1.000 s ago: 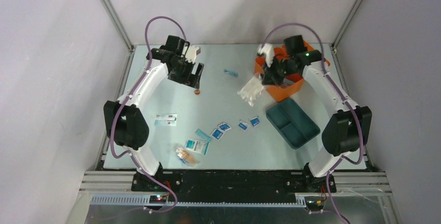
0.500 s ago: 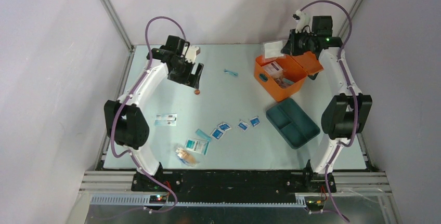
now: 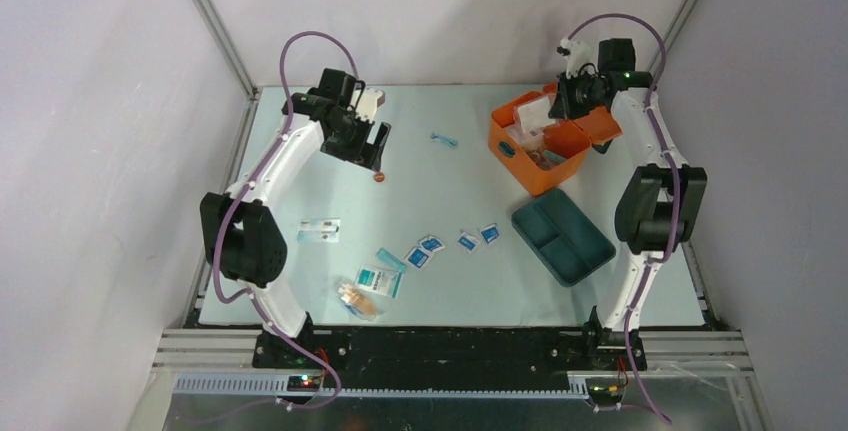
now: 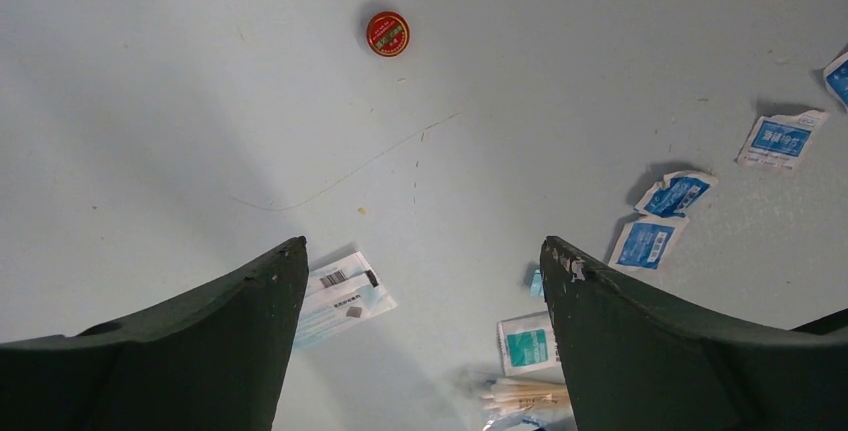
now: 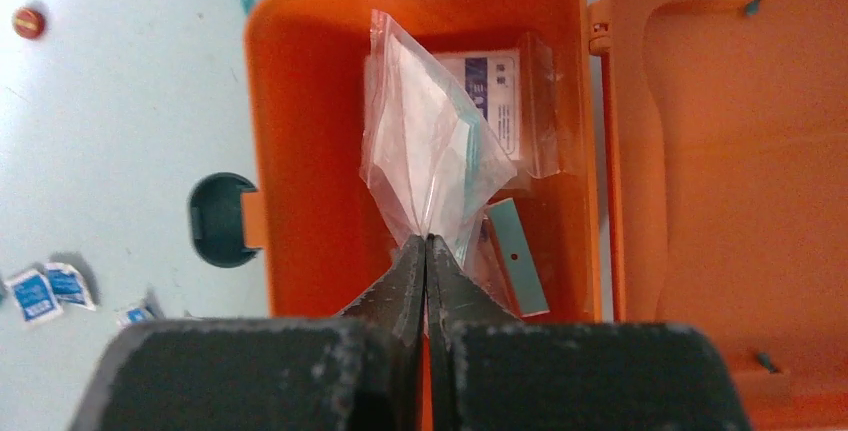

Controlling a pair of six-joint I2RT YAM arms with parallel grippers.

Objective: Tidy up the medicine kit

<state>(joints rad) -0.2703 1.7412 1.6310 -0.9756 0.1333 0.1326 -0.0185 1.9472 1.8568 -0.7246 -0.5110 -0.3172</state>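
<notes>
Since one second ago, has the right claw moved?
Yes. The right claw, shut on a clear bag, went from the near left of the orange case to its far side, away from the tray.

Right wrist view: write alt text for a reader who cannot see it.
The right gripper, shut, pinches a clear plastic packet over the open orange medicine kit, which holds other packets. Its hinged lid lies open at picture right; blue-white sachets lie on the table at picture left.

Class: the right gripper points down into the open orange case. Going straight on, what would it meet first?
The right gripper, shut on a clear plastic bag, would likely press that bag onto the packets lying in the medicine kit; depth is unclear.
</notes>
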